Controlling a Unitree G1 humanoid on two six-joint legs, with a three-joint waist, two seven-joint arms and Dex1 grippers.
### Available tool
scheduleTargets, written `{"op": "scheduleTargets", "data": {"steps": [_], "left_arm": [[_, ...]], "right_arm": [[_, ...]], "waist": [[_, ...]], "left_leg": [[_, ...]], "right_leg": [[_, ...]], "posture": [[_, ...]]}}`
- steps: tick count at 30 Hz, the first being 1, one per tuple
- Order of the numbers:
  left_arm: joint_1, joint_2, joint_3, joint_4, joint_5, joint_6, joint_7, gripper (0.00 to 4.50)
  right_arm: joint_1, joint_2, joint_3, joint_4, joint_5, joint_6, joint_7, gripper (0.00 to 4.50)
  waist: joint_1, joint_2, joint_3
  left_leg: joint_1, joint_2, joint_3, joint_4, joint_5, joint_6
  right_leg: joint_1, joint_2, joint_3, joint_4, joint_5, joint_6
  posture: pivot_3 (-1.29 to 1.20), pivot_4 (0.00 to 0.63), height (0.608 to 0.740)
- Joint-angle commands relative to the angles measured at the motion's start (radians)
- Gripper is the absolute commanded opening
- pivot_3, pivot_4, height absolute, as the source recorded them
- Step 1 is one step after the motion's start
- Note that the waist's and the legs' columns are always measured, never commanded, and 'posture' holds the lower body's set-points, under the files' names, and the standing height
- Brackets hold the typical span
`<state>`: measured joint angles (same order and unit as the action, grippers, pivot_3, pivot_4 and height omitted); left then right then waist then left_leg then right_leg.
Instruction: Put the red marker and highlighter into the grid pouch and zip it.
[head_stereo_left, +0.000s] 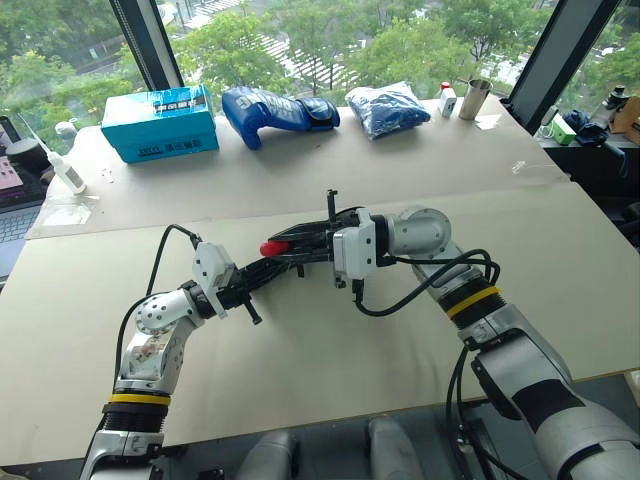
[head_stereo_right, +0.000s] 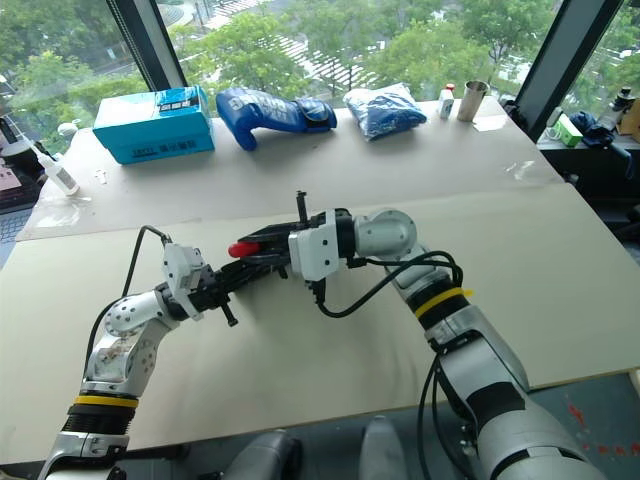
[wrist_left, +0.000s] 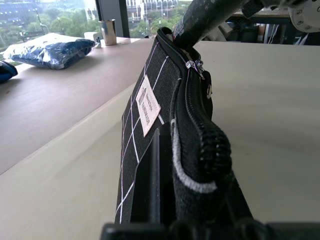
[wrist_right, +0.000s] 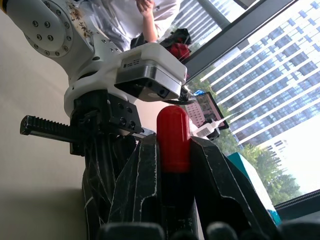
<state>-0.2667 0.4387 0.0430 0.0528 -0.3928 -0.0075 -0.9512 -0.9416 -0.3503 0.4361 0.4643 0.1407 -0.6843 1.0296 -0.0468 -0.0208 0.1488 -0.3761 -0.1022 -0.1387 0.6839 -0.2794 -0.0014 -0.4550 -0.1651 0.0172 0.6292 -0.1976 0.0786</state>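
I find the left end effector (head_stereo_left: 262, 272) pressed together on one end of the grid pouch (wrist_left: 150, 130), holding it clear of the bench (head_stereo_left: 330, 350) with the zipper edge uppermost. I judge this is deliberate: the pouch is presented edge-up so the mouth faces the incoming pen. The white label (wrist_left: 148, 105) shows on the pouch's side panel, and the zipper pull (wrist_left: 199, 67) sits toward the far end of the track. Whether the mouth is fully open I cannot tell.

The right end effector (wrist_right: 172, 165) pinches the red marker (wrist_right: 172, 137) between its two fingers, red cap protruding beyond the tips. In the head views the cap (head_stereo_left: 272, 247) points toward nine o'clock, lying just above the pouch. I judge the insertion step is in hand and not yet complete.

Left forearm rises from seven o'clock, wrist angled toward two o'clock. The right arm enters from five o'clock, elbow bent, wrist turned so the fingers lie roughly level and point across to the left.

Along the far bench, a teal box (head_stereo_left: 160, 122) at eleven o'clock, a blue glove (head_stereo_left: 275, 112) at twelve, a blue bag (head_stereo_left: 386, 107) at one.
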Motion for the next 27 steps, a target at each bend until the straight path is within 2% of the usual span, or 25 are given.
{"op": "scheduleTargets", "data": {"steps": [1,18,20,25,27], "left_arm": [[-0.005,0.015,0.029,-0.044,-0.022,0.001,0.005,0.0],[0.003,0.032,0.06,-0.081,-0.044,0.032,0.011,0.0],[0.01,0.033,0.063,-0.088,-0.044,0.034,0.017,0.0],[0.022,0.033,0.062,-0.101,-0.045,0.037,0.026,0.0],[0.022,0.032,0.059,-0.099,-0.044,0.036,0.028,0.0]], "right_arm": [[-0.002,0.015,-0.059,-0.013,0.024,0.042,0.001,0.48],[-0.02,0.053,-0.082,0.246,-0.104,-0.133,0.009,0.48],[-0.03,0.039,-0.08,0.281,-0.114,-0.143,0.027,1.48],[-0.068,0.011,-0.091,0.317,-0.127,-0.106,0.063,3.22],[-0.095,0.004,-0.112,0.317,-0.123,-0.074,0.048,3.76]], "waist": [[0.0,0.0,0.0],[-0.006,0.0,0.0],[-0.009,0.0,0.0],[-0.013,0.0,0.0],[-0.017,0.0,0.0]], "left_leg": [[0.0,0.0,0.0,0.0,0.0,0.0],[0.0,0.0,0.0,0.0,0.0,0.0],[0.0,0.0,0.0,0.0,0.0,0.0],[0.0,0.0,0.0,-0.001,0.0,0.0],[0.0,0.0,0.0,-0.001,0.0,0.0]], "right_leg": [[0.0,0.0,0.0,0.0,0.0,0.0],[0.0,0.0,0.0,0.0,0.0,0.0],[0.0,0.0,0.0,0.0,0.0,0.0],[0.0,0.0,0.0,0.0,0.0,0.0],[0.0,0.0,0.0,0.0,0.0,0.0]], "posture": [[0.0,0.15,0.74],[0.0,0.15,0.74],[0.0,0.15,0.74],[0.0,0.15,0.74],[0.0,0.15,0.74]]}}
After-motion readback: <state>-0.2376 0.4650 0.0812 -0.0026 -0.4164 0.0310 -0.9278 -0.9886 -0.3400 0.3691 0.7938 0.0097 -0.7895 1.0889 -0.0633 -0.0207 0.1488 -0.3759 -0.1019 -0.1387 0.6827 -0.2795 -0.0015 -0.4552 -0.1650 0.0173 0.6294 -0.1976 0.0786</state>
